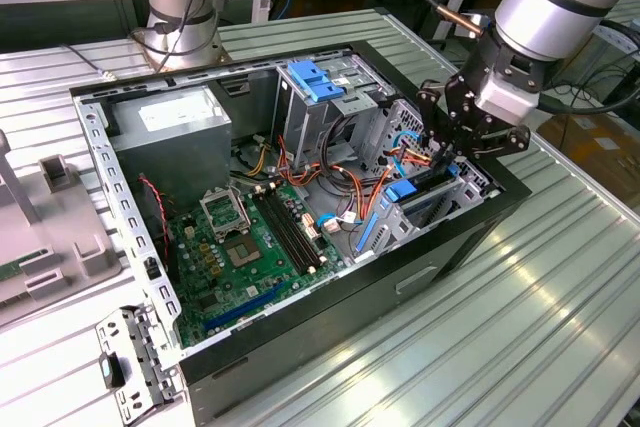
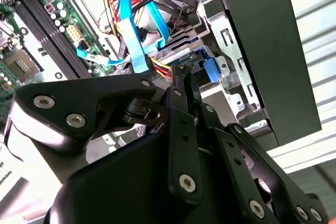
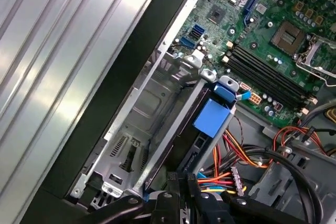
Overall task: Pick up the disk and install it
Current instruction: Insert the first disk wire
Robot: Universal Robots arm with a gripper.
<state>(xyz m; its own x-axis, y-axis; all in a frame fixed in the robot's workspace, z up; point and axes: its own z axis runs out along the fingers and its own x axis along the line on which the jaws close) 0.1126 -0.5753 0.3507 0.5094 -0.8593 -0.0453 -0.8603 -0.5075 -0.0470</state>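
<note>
The disk [image 3: 202, 129] stands on edge in the metal drive cage [image 3: 152, 108] at the front corner of the open computer case [image 1: 400, 277]. Blue carrier rails [image 3: 212, 116] frame it. In the second wrist view its silver body [image 2: 176, 51] and blue rail end sit just beyond my fingertips. My gripper [image 1: 452, 152] reaches down into that corner from the exterior view's right. It is shut, with its fingers [image 2: 181, 85] drawn together on the disk's far end beside the orange and yellow cables. In the first wrist view the gripper [image 3: 181, 182] meets the disk's lower end.
A green motherboard [image 1: 240, 247] fills the case floor, with a grey power-supply box [image 1: 170, 137] at the back. A blue bracket [image 1: 315, 80] tops the upper drive cage. Blue and orange cables [image 1: 385, 172] crowd the space beside the disk. Ribbed metal table [image 1: 560, 287] surrounds the case.
</note>
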